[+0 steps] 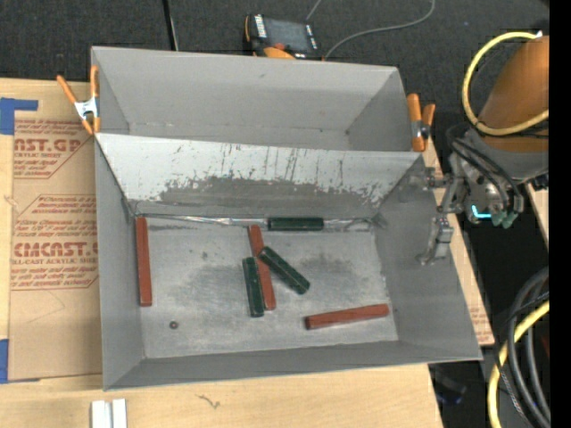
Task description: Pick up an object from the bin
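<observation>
The hand [435, 239], its opening impossible to tell, hovered up-right of the nearest red bar [348, 316], whose long axis pointed roughly toward it.

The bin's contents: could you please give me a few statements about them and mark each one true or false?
1. The left red bar lies along the left edge of the floor of the bin. True.
2. The end effector is over the middle cluster of bars. False: it is at the bin's right wall, apart from every bar.
3. The back green bar lies along the floor's back edge. True.
4. Every bar is red. False: three are red and three are green.
5. The front red bar touches the middle cluster. False: it lies apart, to the cluster's front right.
</observation>
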`<action>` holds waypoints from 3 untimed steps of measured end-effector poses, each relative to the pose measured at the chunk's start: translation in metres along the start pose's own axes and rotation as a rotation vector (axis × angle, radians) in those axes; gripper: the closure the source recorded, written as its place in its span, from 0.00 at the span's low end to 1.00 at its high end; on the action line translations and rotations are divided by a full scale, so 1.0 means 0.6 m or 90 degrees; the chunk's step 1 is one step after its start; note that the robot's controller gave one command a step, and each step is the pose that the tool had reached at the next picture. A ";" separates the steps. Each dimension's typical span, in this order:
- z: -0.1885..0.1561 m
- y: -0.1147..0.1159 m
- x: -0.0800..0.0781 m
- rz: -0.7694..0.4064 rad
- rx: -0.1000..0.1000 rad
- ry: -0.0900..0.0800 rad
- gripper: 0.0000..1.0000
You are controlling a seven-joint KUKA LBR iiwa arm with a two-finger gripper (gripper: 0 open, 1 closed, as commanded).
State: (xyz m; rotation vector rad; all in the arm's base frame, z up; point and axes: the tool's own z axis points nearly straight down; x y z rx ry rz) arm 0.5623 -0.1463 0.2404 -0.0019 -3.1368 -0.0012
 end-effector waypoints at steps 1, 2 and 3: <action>0.292 0.072 0.079 -0.150 -0.001 0.001 0.00; 0.285 0.071 0.075 -0.150 0.001 -0.003 1.00; -0.026 0.079 0.108 -0.168 0.003 -0.009 1.00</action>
